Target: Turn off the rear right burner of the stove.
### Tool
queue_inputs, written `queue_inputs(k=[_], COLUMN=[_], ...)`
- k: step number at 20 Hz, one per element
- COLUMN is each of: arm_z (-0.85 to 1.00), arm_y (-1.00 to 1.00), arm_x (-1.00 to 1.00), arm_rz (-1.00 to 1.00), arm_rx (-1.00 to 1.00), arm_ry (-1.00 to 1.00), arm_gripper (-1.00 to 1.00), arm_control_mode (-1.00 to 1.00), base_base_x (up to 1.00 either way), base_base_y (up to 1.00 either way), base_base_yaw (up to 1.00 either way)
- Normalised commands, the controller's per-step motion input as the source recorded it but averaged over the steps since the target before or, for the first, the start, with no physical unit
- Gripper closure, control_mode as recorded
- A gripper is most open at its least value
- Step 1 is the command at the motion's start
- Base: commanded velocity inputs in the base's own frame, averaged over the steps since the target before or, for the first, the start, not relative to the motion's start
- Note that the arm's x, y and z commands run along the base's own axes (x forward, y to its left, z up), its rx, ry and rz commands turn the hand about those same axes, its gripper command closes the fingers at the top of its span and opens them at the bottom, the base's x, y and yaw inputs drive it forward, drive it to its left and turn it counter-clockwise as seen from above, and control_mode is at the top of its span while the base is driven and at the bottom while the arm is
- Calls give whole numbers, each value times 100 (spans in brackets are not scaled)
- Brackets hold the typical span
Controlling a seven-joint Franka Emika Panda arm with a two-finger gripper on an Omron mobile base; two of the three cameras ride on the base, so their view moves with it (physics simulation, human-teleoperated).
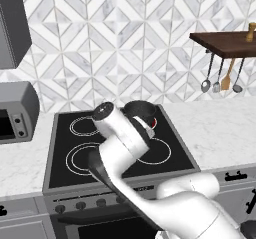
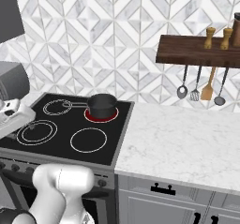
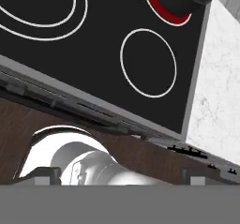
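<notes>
A black glass stove [image 2: 65,145] is seen set into a marbled counter [image 2: 187,141], with its rear right burner [image 2: 101,115] ringed in red at the back corner nearest the counter. A small dark saucepan [image 2: 102,105] is stood on that burner, its handle pointed left over the glass. In the left base view the burner [image 1: 154,123] is mostly hidden behind the white arm [image 1: 125,138], which is raised over the cooktop. From the hand view the red ring [image 3: 161,8] is caught at the top, with a white-outlined front burner [image 3: 148,63] below it. A row of knobs [image 1: 80,205] is shown along the steel front panel. The gripper [image 3: 119,176] is held above the stove's front edge, its finger tips [image 3: 44,175] set wide apart, with nothing held between them. A toaster oven [image 1: 17,111] is stood to the left, and utensils [image 2: 200,91] are hung under a wooden shelf [image 2: 199,52] to the right.
</notes>
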Motion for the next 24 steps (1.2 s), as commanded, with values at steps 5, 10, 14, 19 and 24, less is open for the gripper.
queue_inputs(k=[5, 10, 14, 19, 24], arm_z=[-63, -74, -84, -70, -44], arm_y=[100, 73, 48, 8, 0], arm_x=[-25, -15, 0, 13, 7], arm_rz=[19, 15, 7, 0, 0], arm_rx=[-31, -30, -30, -17, -12], arm_ry=[0, 0, 0, -1, -11], arm_gripper=[-100, -100, -100, -100, -100], arm_control_mode=[-100, -100, -100, -100, -100], base_base_x=[0, 0, 0, 0, 0], base_base_y=[0, 0, 0, 0, 0], base_base_yaw=[0, 0, 0, 0, 0])
